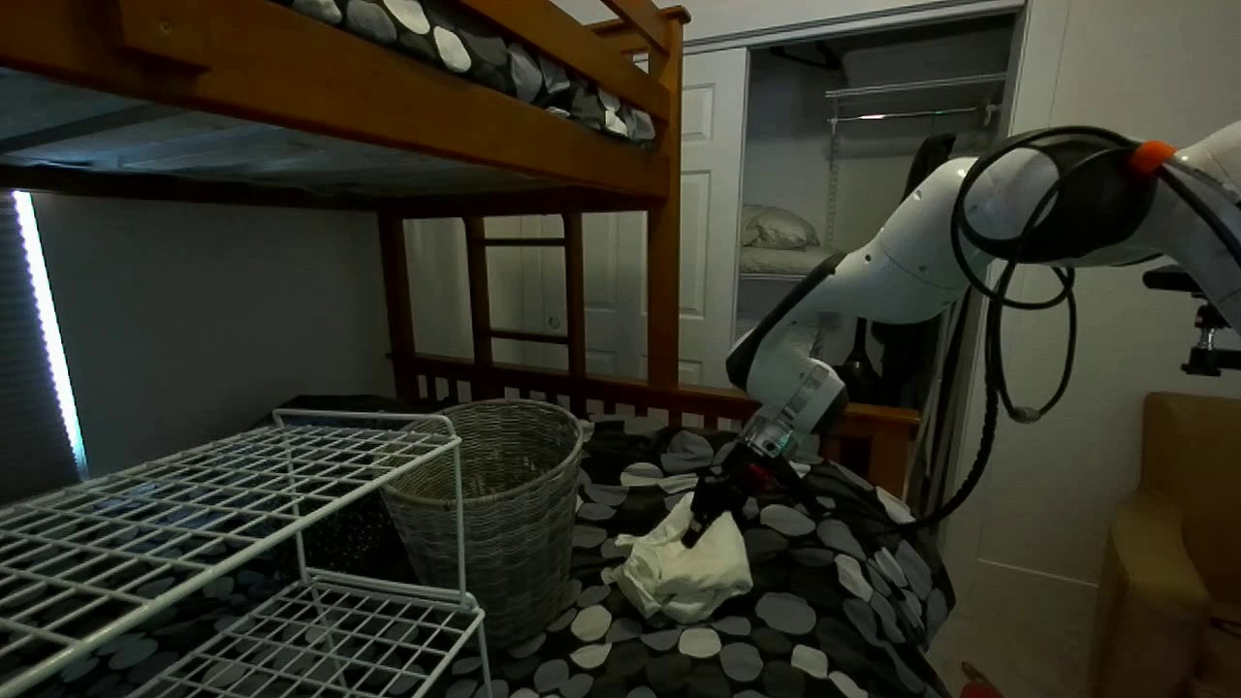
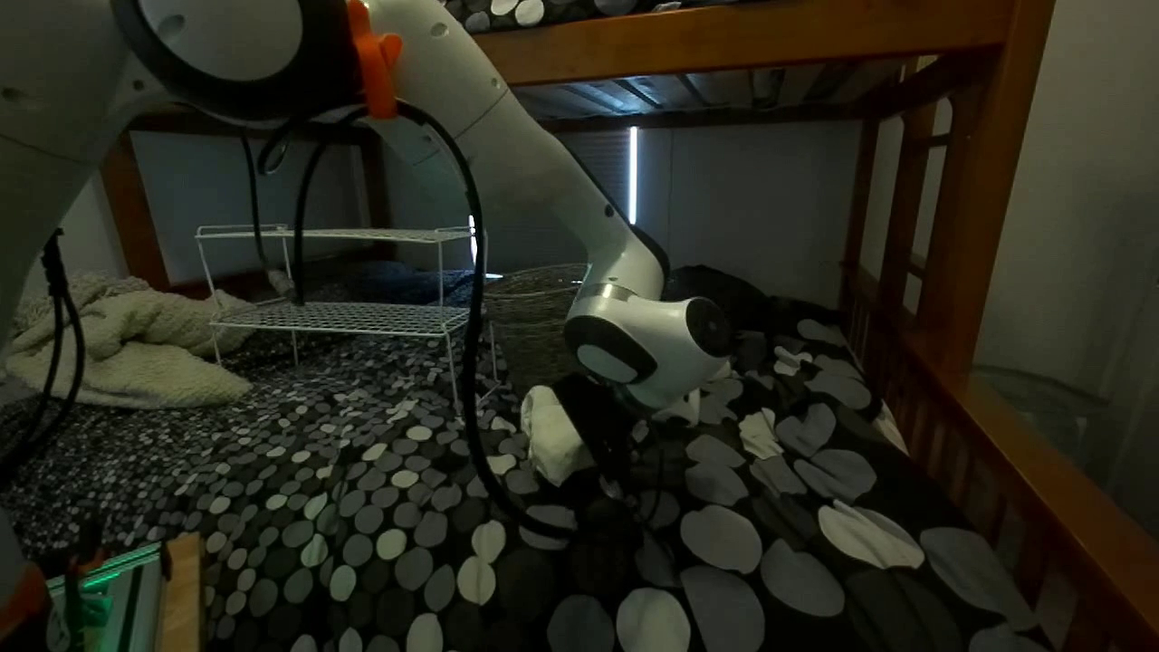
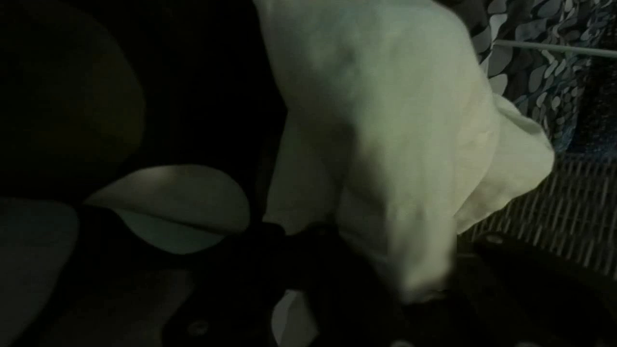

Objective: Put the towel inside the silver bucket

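I have the gripper [image 1: 706, 519] astride a fold of the towel [image 1: 684, 579], presumably for lifting (whether it's pinching, I can't tell); the towel is just beside the woven basket [image 1: 528, 553], not inside, probably for a short carry

Both exterior views share the bed [image 1: 436, 116] (from different sides); the wrist view, close, faces the towel [image 3: 385, 120].

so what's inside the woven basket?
In an exterior view, only the upper inner side of the woven basket shows, with nothing seen against it. Its near side hides the bottom, so can't tell what's down there. The towel is outside it.
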Tool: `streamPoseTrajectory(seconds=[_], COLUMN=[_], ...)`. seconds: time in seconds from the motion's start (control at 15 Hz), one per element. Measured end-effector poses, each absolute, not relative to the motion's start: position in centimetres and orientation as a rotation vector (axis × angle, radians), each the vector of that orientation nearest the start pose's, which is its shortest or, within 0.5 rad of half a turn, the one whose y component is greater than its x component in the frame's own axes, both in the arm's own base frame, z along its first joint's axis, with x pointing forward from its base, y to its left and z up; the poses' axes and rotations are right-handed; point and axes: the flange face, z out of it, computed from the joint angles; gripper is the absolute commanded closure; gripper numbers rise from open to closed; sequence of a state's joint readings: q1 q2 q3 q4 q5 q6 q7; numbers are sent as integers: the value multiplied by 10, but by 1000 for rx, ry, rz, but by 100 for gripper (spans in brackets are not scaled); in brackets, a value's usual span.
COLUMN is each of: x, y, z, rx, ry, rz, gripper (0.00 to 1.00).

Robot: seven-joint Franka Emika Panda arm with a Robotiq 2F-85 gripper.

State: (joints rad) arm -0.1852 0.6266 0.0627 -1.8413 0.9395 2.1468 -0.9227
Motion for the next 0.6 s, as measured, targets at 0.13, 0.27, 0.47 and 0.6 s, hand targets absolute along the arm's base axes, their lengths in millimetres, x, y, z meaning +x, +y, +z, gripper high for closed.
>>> streamPoseTrajectory(seconds=[0.13,0.27,0.47,0.6], x=[618,615,613,612], y=[-30,-16,-1,3], z=[201,228,270,298], rx=[-2398,-2437,-2497,-2537], ry=[-187,-225,-276,-295], rz=[-175,-238,-367,-473], gripper=[96,96,96,96])
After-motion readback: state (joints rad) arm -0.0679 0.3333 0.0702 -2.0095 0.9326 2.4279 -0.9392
